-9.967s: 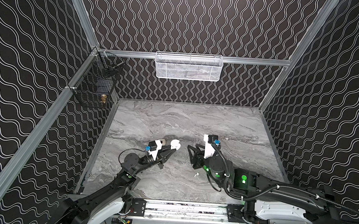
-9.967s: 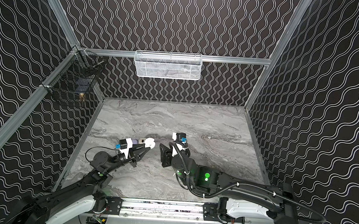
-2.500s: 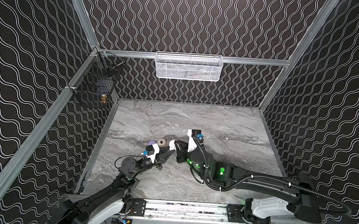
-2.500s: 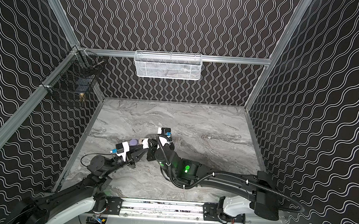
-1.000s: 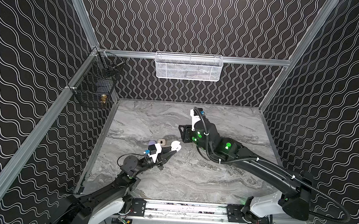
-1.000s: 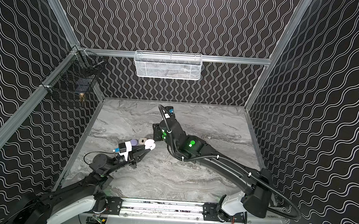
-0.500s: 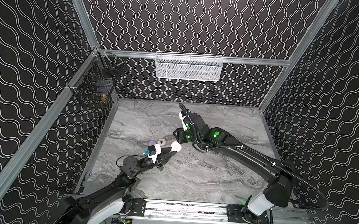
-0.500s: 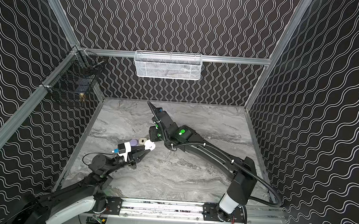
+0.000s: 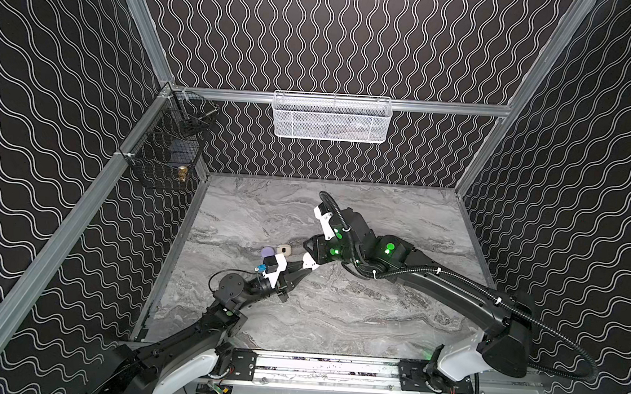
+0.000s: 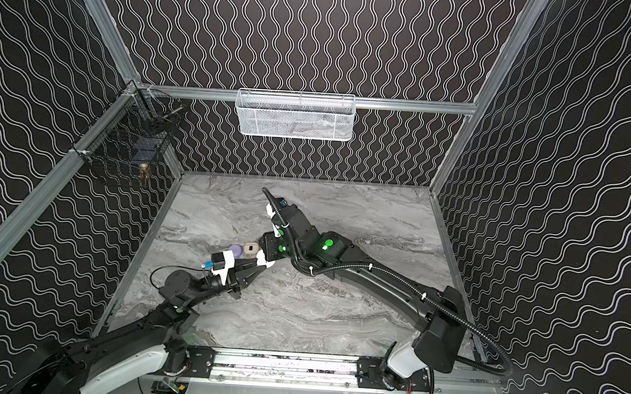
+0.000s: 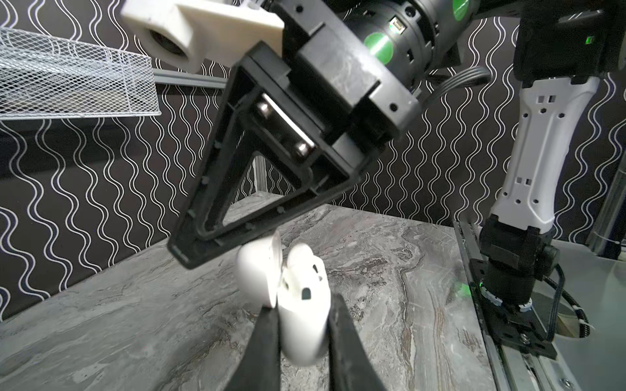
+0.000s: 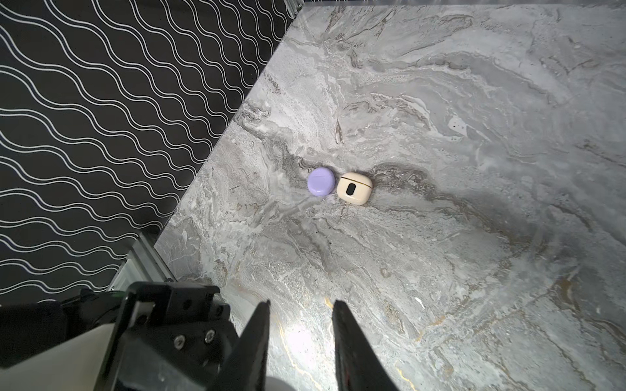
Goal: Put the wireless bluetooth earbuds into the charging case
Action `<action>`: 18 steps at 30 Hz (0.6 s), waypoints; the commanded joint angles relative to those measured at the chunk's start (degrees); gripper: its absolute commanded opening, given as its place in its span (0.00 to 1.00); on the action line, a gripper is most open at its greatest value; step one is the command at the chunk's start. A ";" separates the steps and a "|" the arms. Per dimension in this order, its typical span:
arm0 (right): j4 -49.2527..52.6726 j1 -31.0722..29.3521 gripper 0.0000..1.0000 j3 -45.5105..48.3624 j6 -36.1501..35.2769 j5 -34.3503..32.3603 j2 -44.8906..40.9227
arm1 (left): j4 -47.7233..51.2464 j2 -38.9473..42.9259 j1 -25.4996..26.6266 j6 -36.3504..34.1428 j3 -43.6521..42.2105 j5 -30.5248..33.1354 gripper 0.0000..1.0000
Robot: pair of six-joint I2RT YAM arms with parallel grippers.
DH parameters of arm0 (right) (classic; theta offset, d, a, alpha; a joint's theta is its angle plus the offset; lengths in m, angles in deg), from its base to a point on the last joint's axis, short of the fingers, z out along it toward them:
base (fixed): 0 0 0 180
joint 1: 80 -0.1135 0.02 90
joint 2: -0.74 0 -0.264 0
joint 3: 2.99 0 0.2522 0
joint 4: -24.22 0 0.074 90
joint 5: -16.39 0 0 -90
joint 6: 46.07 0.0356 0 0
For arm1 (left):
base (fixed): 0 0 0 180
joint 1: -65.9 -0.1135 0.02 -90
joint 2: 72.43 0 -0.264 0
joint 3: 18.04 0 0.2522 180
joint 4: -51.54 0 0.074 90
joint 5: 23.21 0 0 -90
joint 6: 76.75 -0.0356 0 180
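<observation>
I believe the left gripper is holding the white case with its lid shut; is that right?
Not quite: the left gripper holds the white case, but its lid stands open, as the left wrist view shows.
</observation>
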 commanded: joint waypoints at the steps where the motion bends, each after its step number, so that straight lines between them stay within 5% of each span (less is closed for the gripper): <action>1: 2.15 -0.36 0.31 2.78 1.46 2.36 -1.26 | -3.73 0.83 -0.20 -1.19 0.25 3.27 0.00; 13: -6.68 -0.35 0.21 15.22 7.37 13.54 -10.34 | -1.04 1.90 -0.21 -2.56 0.42 5.27 0.00; 18: -5.94 -0.31 0.19 16.63 8.55 7.74 -14.41 | -1.12 1.86 -0.06 -3.20 0.46 3.96 0.00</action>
